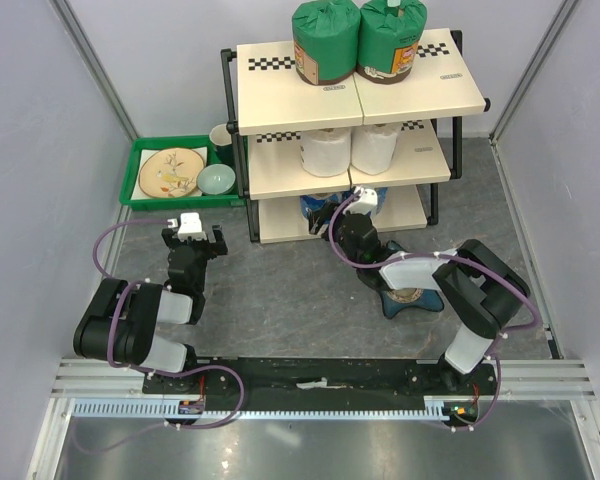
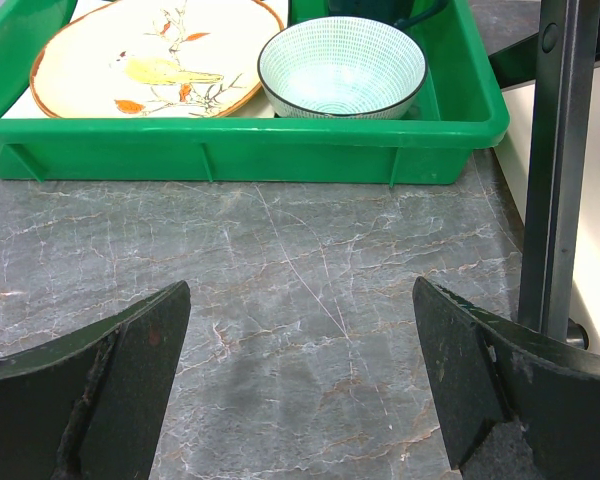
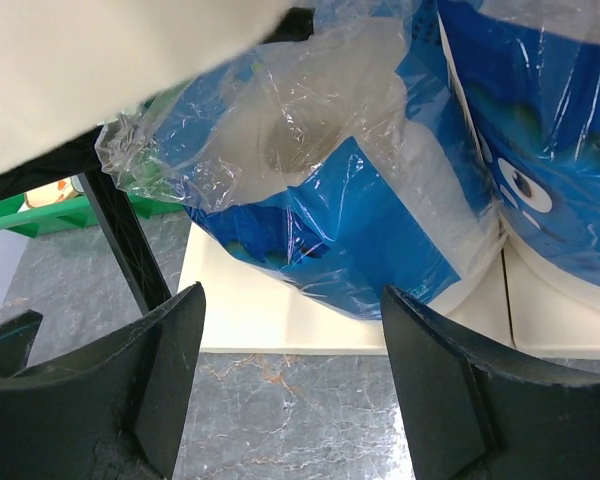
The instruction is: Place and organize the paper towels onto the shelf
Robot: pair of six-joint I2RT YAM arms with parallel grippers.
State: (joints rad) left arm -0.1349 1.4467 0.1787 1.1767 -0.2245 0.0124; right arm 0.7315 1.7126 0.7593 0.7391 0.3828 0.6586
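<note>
My left gripper [image 2: 300, 300] and right gripper [image 3: 292, 300] are both open, empty. Right's beside the blue-wrapped roll [image 3: 330, 210] on the shelf [image 3: 250, 322]. Loose wrap might snag a finger and drag it off.

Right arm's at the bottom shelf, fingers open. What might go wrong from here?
1. The left blue-wrapped roll sits near the bottom board front edge; its loose wrap may snag the right gripper and drag it off.
2. The blue star dish lies under that arm; a low retreat may knock it.
</note>
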